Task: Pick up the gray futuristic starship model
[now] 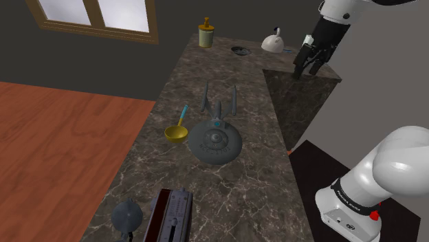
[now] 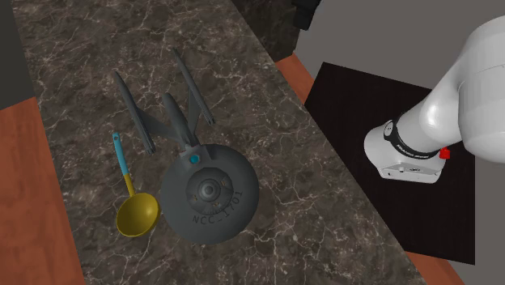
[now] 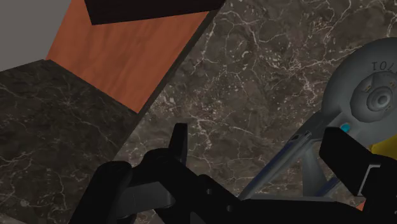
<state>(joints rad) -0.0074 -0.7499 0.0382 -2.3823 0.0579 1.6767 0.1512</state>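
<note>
Currently, starting at the shoulder view's left: ladle is lying on counter, its bowl just beside the ship; I cannot tell whether the two are touching.

Ship is sitting mid-counter, flat and right way up. Saucer is facing the counter's near end. Nacelles are pointing to the far end, toward kettle. So the long axis is running along the counter's length, leaning only a little off it.

Claw is hanging further right and high, over the far corner of a side slab, well apart from the ship. Fingers are standing apart, clasping nothing. From the claw, the ship is lying down and to the left in this view, nearer the stand.

Judging from that, the next move is calling for a long reach back along the counter, then a descent. The saucer is looking too wide for the jaws; the narrow hull behind it, taken across the axis, seems the likelier hold.

Hard to make out:
- In the wrist view the saucer is running off the frame edge.
- One finger is covering part of the hull there, with a yellow sliver beside it, probably the ladle.
- The ship's underside is hidden.
</note>
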